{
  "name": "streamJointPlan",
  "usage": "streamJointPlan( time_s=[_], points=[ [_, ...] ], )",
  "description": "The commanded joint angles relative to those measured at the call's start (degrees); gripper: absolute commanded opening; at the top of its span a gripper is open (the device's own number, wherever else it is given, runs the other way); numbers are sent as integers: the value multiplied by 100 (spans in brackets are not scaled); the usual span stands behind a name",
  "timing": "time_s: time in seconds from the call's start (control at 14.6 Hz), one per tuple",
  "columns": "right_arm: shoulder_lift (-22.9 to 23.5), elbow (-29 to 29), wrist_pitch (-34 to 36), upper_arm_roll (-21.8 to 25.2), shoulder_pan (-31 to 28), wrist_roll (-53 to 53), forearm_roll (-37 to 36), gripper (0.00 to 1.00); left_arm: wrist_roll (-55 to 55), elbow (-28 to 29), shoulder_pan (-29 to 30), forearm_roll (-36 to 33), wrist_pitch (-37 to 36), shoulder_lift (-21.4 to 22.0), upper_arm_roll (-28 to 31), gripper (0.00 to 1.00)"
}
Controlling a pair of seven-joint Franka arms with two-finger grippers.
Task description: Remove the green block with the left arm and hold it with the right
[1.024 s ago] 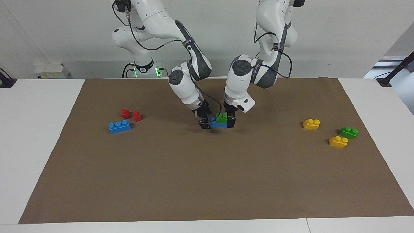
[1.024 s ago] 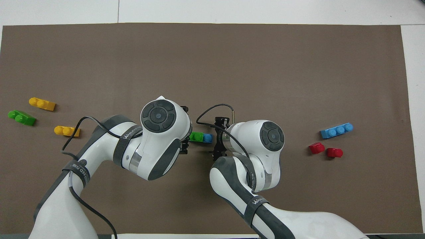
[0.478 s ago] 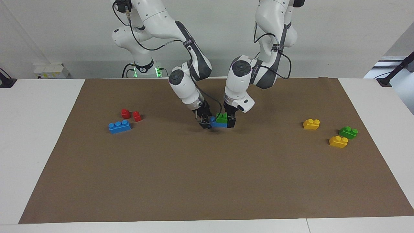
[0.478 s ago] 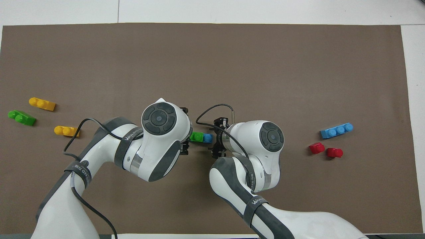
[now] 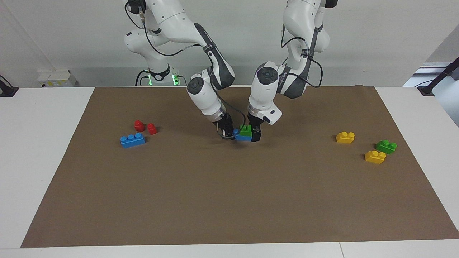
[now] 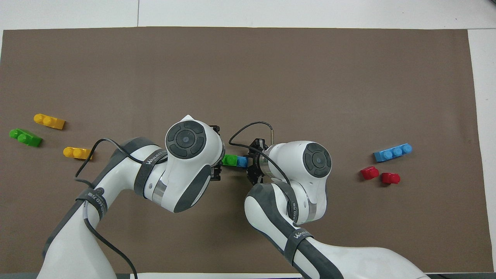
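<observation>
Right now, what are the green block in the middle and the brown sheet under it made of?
The green block looks like smooth, shiny moulded plastic: bright even colour, round studs on top. It sits on a blue block. The brown sheet looks matte and thin, perhaps paper or felt; it lies flat with no shine.

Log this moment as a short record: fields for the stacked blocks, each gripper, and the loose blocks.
stack: green block sits on a blue block at mid-mat
right gripper: shut on the blue block's end
left gripper: at the stack's green end, jaws wide, grip unclear
loose, right arm's end: blue brick, two red blocks
loose, left arm's end: two yellow blocks, second green
</observation>
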State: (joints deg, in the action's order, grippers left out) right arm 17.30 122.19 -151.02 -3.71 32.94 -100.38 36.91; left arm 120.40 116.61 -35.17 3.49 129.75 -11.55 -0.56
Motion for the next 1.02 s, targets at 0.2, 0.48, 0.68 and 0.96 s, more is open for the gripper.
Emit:
streamJointPlan(
  time_s=[0.2, 0.48, 0.68, 0.96],
  points=[
    [2, 94, -165, 11, 45, 238, 185, 0, 98, 125, -166, 47, 173, 47, 109, 95],
    [2, 120, -174, 11, 37, 238, 246, 0, 98, 125, -166, 38, 173, 47, 109, 91],
    [2, 129, -183, 11, 45, 273, 273, 0, 98, 125, -166, 38, 173, 47, 109, 91],
    [-7, 129, -183, 11, 45, 282, 273, 0, 98, 134, -192, 29, 165, 47, 109, 77]
  ],
)
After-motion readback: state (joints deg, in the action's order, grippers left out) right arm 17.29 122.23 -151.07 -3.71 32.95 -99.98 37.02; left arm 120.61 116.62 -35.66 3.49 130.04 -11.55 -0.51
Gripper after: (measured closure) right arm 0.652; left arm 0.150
